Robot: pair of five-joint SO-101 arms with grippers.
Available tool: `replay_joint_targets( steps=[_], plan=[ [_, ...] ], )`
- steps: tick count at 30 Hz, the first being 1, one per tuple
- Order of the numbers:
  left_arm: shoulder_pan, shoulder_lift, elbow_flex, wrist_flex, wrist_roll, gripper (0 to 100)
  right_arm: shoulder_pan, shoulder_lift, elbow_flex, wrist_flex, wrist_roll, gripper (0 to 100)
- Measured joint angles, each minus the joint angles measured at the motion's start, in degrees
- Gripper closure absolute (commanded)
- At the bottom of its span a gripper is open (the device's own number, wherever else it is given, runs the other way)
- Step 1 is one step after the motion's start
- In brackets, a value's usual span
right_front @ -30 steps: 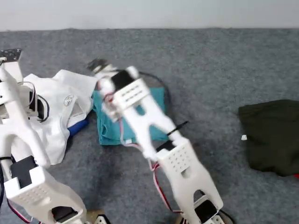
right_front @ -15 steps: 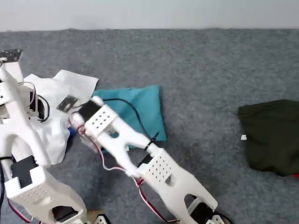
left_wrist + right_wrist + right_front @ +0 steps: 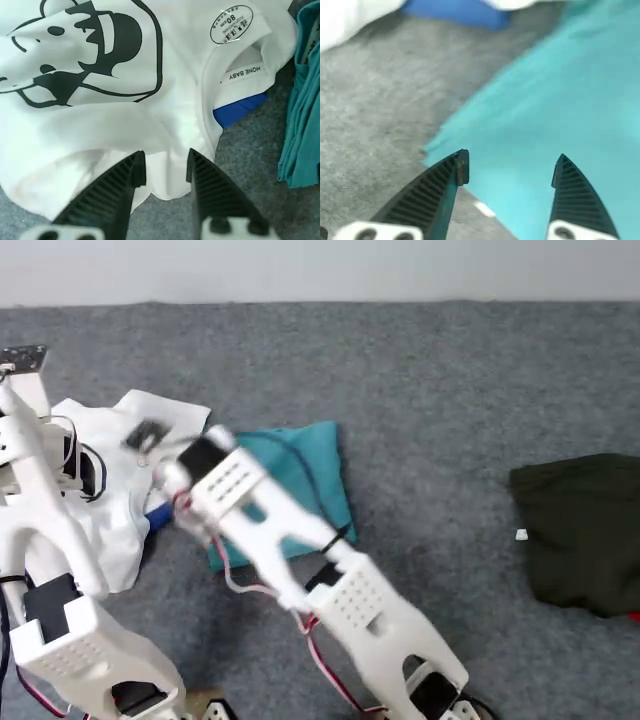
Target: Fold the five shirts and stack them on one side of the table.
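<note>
Since a second ago our right gripper (image 3: pixel 512 157) has swung from over the teal shirt (image 3: pixel 310 465) to its edge by the white shirt (image 3: pixel 150 100). Its jaws are spread and empty. Our left gripper (image 3: pixel 166 155) hangs over the white shirt, slightly parted, holding nothing. The teal shirt lies mid-table, touching the white one. It's soft, light and floppy, so we'd pinch a corner at the edge.

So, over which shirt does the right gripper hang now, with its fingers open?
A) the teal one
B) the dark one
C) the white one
A: the right wrist view shows the right gripper open above the teal shirt, near its edge.
</note>
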Motion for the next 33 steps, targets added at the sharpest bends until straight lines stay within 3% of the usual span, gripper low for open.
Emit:
replay_joint_targets(
  steps=[12,20,29,33],
  plan=[
    [0.0,0.0,0.0,0.0,0.0,86,16.62,-8.79,0.0,0.0,0.0,72.4],
    [0.0,0.0,0.0,0.0,0.0,86,12.04,-2.29,0.0,-2.02,0.0,72.4],
    [0.0,0.0,0.09,0.0,0.0,86,10.55,6.68,0.0,-18.37,0.0,72.4],
    [0.0,0.0,0.09,0.0,0.0,86,11.43,8.79,0.0,-20.4,0.0,72.4]
  ],
)
